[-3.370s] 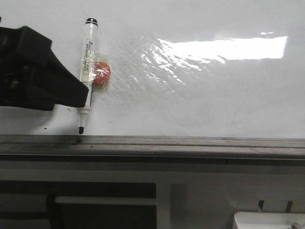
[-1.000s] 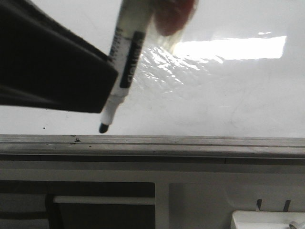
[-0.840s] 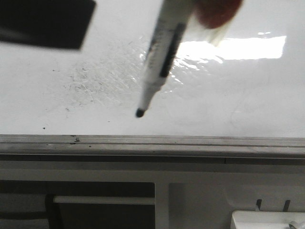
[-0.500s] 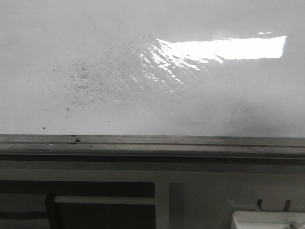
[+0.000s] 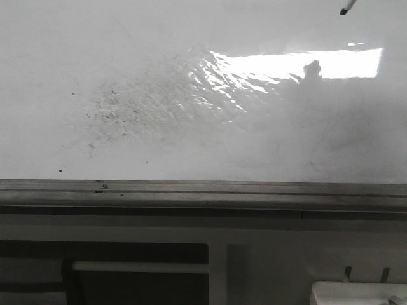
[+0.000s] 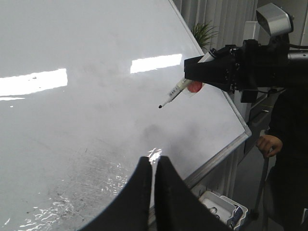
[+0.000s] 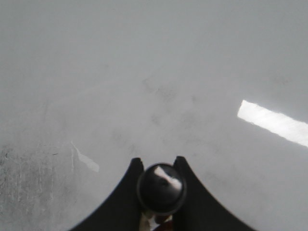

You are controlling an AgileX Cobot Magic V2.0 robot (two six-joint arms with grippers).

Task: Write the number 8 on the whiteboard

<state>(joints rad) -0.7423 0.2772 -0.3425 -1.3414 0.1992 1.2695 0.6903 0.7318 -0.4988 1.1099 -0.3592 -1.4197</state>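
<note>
Whiteboard (image 5: pixel 267 38): large glossy white board, grey metal frame edge (image 5: pixel 203 190) along its lower side; no drawn figure 8 can be made out on it in any view. Surface carries a patch of grey smudges and dark specks (image 5: pixel 127 111) left of centre, with a bright rectangular light reflection (image 5: pixel 305 63) to its right. Change since the frame half a second ago: the front view then showed the board bare of tools; the marker tip (image 5: pixel 344 9) has now come into the top right corner, with a soft dark shadow (image 5: pixel 311 70) cast over the reflection below it. Marker (image 6: pixel 175 91): white barrel, black tip, a red-orange piece (image 6: pixel 195 87) taped to it; tip hangs clear of the board, not touching, as the left wrist view shows. Right claw (image 6: pixel 207 72): black, clamped on the marker's upper barrel; the right wrist view looks down on the marker's round black end (image 7: pixel 161 187) seated between the two fingers (image 7: pixel 127 192). Left claw (image 6: pixel 154 166): black fingers pressed together with only a thin slit between, holding nothing, poised above the smudged lower part of the board, well apart from the marker. Surroundings: grey panel with dark recesses (image 5: pixel 140 254) below the frame; white tray (image 5: pixel 356 293) at lower right; potted plant (image 6: pixel 204 32) and vertical blinds (image 6: pixel 226 19) beyond the board's far edge; a person's hand (image 6: pixel 268 143) beside the board's corner, near the right arm (image 6: pixel 260 62).
</note>
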